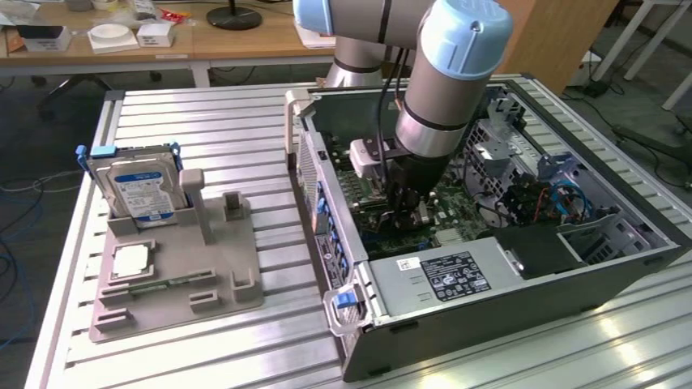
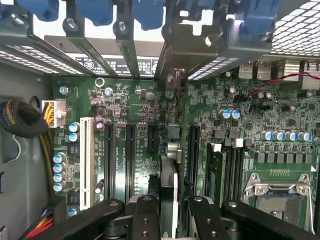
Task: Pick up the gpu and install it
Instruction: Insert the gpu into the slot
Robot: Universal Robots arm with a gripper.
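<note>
Right, the gpu (image 2: 169, 192) stands on edge between the gripper's (image 2: 169, 212) black fingers (image 2: 145, 217), clamped from both sides, its thin dark body running away from the wrist camera toward the motherboard (image 2: 150, 115) and its metal bracket end (image 2: 170, 70) reaching up to the rear slot openings of the case. In the wrist view the card sits directly over the row of long expansion slots (image 2: 131, 150), in line with one near the middle of the board; whether its lower edge is already seated in the slot cannot be told from here. Beside it, the white slot (image 2: 86, 160) lies off to one side and the memory slots and the silver CPU socket frame (image 2: 277, 192) to the other. In the exterior view the gripper (image 1: 403, 212) is plunged deep inside the open computer case (image 1: 605, 267), the arm (image 1: 443, 81) coming down steeply over it, and the card itself is hard to pick out there among the dark parts. Well apart, toward the exterior view's left, a grey holder tray (image 1: 173, 284) rests on the slatted metal table (image 1: 194, 121) with a hard drive (image 1: 135, 185) standing upright in it.
</note>
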